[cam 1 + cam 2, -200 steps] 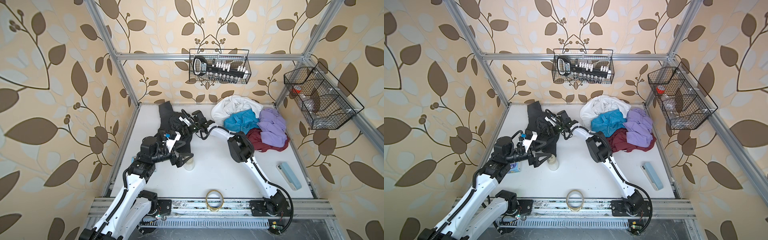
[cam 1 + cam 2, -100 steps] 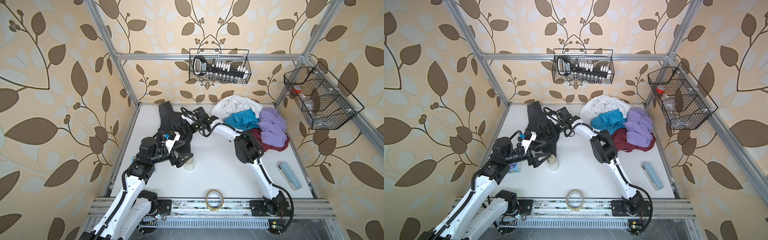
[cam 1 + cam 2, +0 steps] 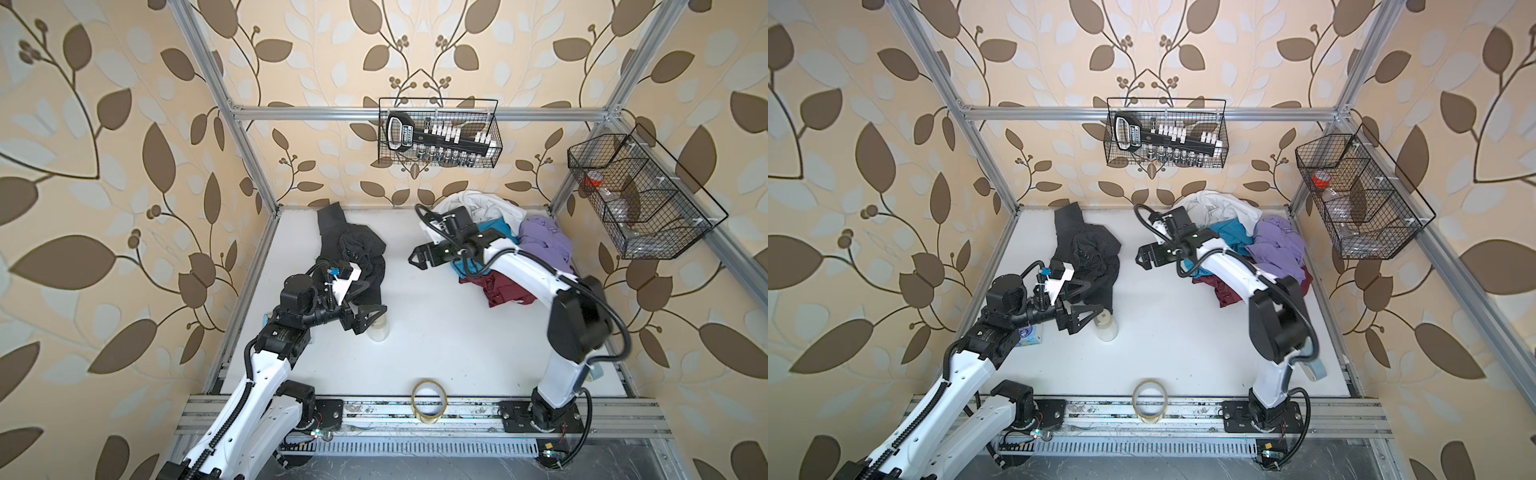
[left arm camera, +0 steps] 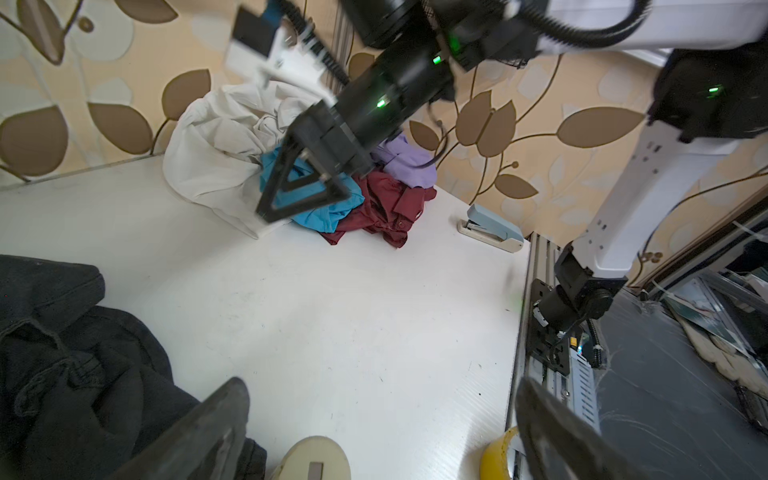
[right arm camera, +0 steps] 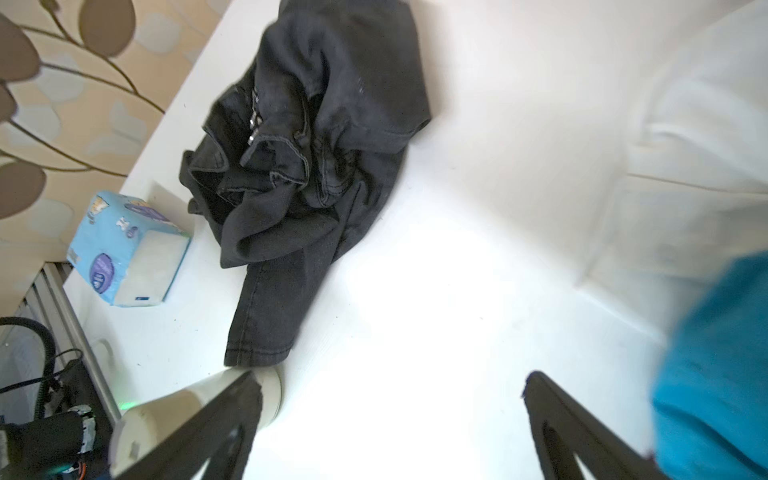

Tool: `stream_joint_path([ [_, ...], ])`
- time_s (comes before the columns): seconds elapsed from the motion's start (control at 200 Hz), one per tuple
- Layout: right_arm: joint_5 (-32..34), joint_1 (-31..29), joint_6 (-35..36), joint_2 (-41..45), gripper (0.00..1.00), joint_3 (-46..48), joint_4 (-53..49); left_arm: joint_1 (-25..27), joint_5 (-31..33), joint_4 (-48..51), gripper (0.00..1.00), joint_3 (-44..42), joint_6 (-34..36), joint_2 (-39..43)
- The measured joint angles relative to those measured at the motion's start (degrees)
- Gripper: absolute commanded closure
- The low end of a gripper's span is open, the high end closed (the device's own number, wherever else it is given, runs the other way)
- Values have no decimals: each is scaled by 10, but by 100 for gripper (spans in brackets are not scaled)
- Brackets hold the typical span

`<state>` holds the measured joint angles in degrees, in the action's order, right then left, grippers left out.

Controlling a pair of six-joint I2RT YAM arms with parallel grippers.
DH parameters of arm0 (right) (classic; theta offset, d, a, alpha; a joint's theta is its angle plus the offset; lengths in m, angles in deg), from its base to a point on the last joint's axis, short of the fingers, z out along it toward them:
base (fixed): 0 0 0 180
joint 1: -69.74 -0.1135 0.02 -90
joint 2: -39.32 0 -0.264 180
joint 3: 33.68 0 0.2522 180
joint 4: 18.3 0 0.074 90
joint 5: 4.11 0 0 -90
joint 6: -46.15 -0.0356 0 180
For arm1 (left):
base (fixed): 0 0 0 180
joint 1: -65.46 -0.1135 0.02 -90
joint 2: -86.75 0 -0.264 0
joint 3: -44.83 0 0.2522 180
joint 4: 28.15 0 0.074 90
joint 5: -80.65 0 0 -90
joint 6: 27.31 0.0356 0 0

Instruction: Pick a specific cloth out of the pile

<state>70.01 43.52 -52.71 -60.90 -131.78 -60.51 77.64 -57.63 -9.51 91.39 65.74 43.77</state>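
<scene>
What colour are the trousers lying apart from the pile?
Charcoal black; the trousers show best in the right wrist view.

Shows part of the tissue pack [image 3: 1030, 336] behind the left arm [image 3: 967, 374] in a top view, likewise the stapler [image 3: 1315, 371] behind the right arm [image 3: 1233, 270]. Blurs and crops the pile [image 5: 706, 166] in the right wrist view.

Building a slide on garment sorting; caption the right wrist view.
Open right gripper faces the charcoal trousers, lying crumpled on the white table, apart from the pile.
</scene>
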Motion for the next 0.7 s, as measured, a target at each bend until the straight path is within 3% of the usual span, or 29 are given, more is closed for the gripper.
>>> stream_joint_path([
  [0.145, 24, 80, 0, 164, 0, 99, 25, 16, 108, -1, 1, 0, -7, -17],
  [0.345, 85, 178, -14, 318, 0, 280, 102, 25, 348, 0, 1, 0, -48, -65],
  [0.55, 184, 192, 25, 404, 0, 438, 215, 25, 604, -50, 1, -39, -66, -107],
  [0.7, 250, 197, 59, 423, 0, 529, 353, 25, 705, -126, 1, -111, -59, -111],
])
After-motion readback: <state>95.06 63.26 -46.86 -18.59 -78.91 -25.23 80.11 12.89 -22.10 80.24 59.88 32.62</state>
